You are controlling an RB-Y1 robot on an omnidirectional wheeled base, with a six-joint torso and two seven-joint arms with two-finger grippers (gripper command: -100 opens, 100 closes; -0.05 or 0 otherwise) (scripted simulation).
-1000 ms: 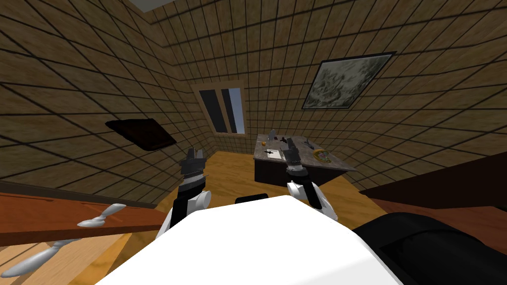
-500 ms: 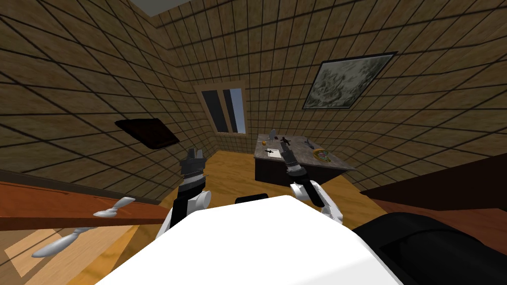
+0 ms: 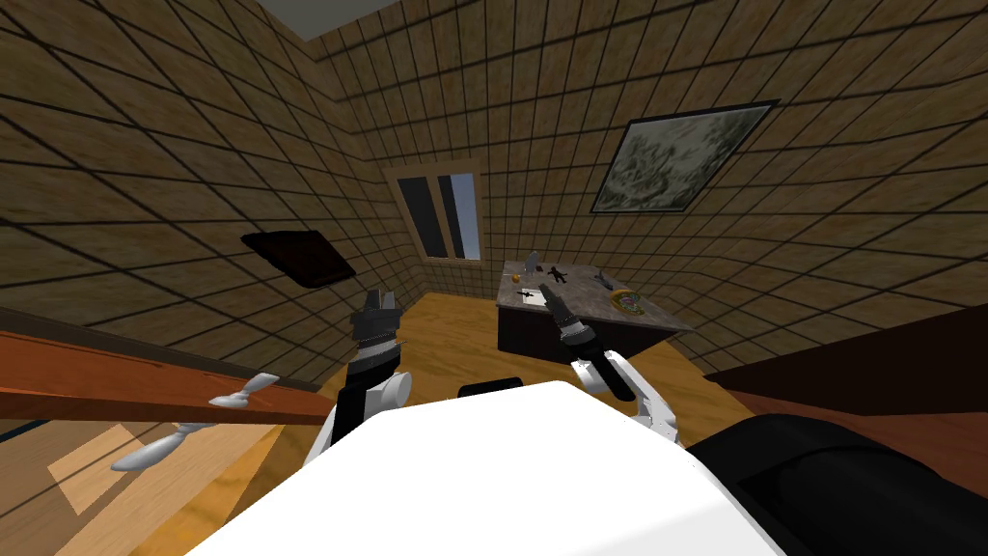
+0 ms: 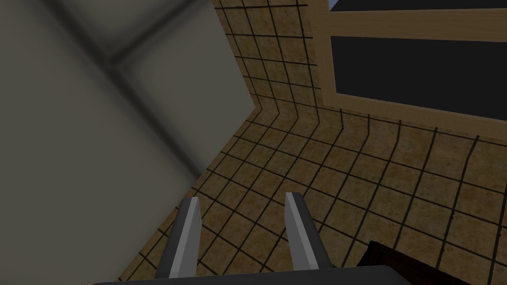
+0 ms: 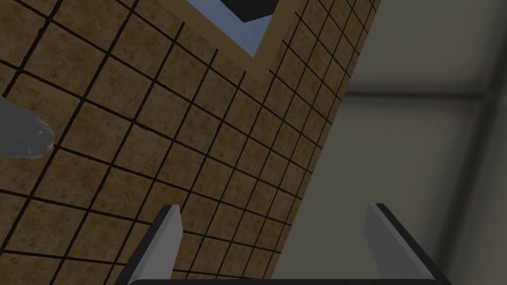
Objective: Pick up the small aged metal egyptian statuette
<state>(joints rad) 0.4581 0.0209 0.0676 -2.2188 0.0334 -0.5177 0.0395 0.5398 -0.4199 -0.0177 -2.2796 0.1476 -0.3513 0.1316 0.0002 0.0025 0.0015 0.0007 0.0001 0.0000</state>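
Note:
A low dark table with a grey top [image 3: 656, 319] stands across the room by the far wall. On it are a small dark figure [image 3: 558, 274], which may be the statuette, a second dark piece [image 3: 603, 281], a grey bottle-like thing [image 3: 532, 261], a tiny orange thing [image 3: 516, 278], a white sheet [image 3: 526, 294] and a yellow-green plate [image 3: 627, 301]. My right gripper [image 3: 545, 288] [image 5: 272, 237] is stretched toward the table, well short of it, open and empty. My left gripper [image 3: 384, 297] [image 4: 242, 232] is raised to the left, its fingers apart with nothing between them.
An orange wooden door stands edge-on on my left with light grey handles [image 3: 241, 394] on it. Dark furniture [image 3: 849, 473] and a wooden top [image 3: 868, 376] lie close on my right. Orange floor [image 3: 453, 338] leads to the table.
My view has shifted: the door and the dark frame on the left wall have slid rightward. My right elbow has moved out to the right, and its gripper has tipped left and a little down. The left arm is unchanged.

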